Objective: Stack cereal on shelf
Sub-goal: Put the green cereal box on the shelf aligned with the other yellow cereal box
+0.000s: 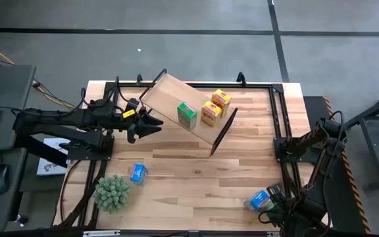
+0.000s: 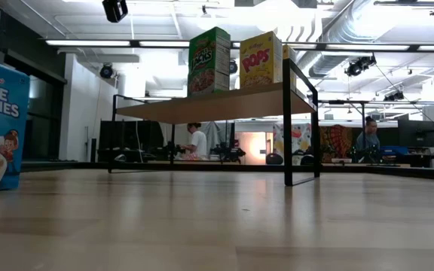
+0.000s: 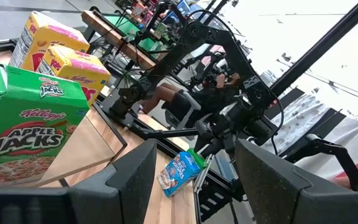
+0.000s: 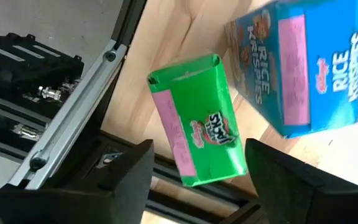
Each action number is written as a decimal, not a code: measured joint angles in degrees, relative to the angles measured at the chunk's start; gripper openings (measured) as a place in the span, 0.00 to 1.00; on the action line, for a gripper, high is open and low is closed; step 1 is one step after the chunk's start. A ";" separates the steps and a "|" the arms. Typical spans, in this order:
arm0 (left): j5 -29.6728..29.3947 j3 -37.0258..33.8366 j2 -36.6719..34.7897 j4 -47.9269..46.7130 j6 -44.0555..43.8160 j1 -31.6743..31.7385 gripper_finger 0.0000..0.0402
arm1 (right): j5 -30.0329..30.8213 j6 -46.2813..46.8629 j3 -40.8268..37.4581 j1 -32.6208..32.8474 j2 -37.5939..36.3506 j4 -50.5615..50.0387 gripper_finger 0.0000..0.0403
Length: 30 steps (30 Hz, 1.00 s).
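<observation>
Robotics lab or open workshop hall: exposed ceiling ducts (image 2: 368,30), strip lights (image 2: 126,43), concrete floor (image 1: 176,46), monitor-laden desks (image 2: 420,135), seated people (image 2: 197,141) behind the bench (image 1: 196,178).

The wooden worktop (image 1: 196,178) carries the shelf (image 1: 170,92) (three cereal boxes on it), two blue boxes (image 1: 137,173), a green box (image 4: 197,118) and a plant ball (image 1: 112,192)

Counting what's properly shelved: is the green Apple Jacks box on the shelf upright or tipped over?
Upright. The green Apple Jacks box stands on its base on the shelf, printed front vertical, beside the yellow Pops box.
</observation>
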 joint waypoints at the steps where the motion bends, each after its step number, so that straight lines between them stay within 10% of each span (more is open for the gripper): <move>1: 0.04 0.00 0.00 0.00 0.00 0.00 0.53 | 0.58 -0.16 0.00 0.00 0.00 -0.02 0.65; 9: 0.24 0.00 0.00 0.00 0.00 0.00 0.53 | 1.33 5.43 0.00 -0.11 -0.01 -3.23 0.80; 30: 0.26 0.00 0.02 0.00 0.00 0.00 0.53 | 4.43 2.21 0.00 2.12 -0.02 1.54 0.81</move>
